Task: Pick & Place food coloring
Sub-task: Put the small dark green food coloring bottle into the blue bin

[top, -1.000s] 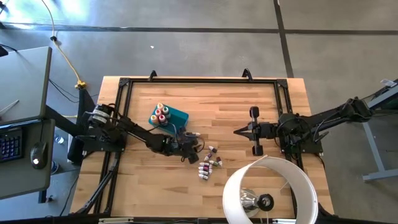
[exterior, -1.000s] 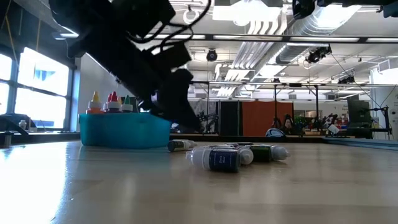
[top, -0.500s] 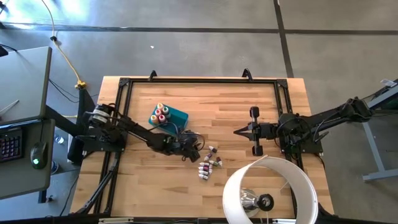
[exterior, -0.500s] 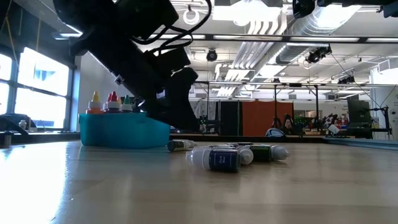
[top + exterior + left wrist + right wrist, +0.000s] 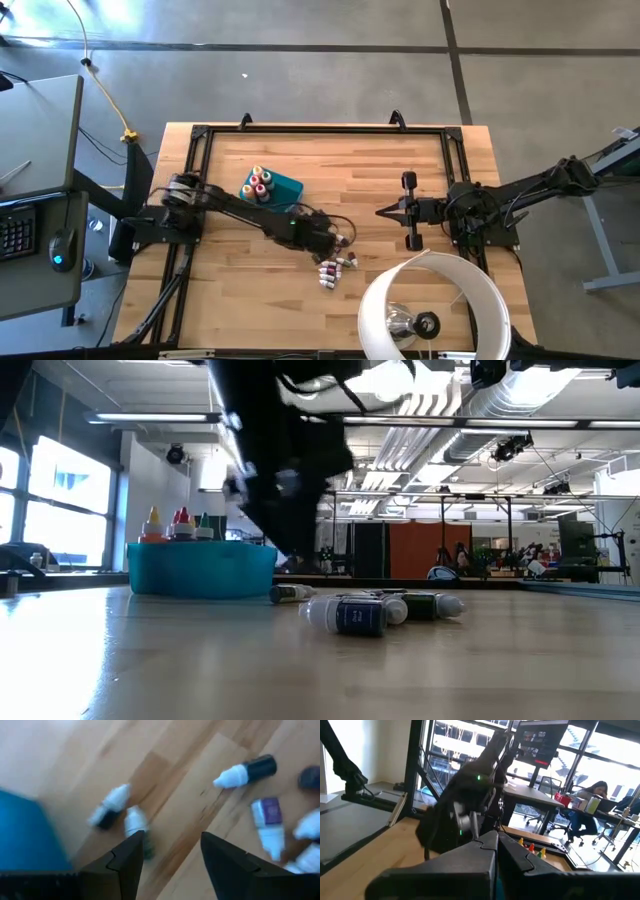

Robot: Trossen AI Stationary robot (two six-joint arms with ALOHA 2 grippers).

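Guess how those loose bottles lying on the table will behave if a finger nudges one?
The loose bottles lie on their sides and look round, so a sideways nudge will probably roll them. They look small, likely light, so one may skid before the left gripper, open above them, closes. They lie bunched, so neighbours might get knocked.

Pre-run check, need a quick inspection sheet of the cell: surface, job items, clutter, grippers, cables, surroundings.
Surface: wood table inside a black frame.
Job's things: food coloring bottles loose on the table; more stand upright in the teal bin.
Clutter: white lamp shade at the near edge.
Grippers: left gripper open, empty, above the loose bottles; right gripper shut, empty, waiting on the right.
Cables: yellow cable on the floor.
Surroundings: desk with keyboard and mouse at left; seated person in the room.
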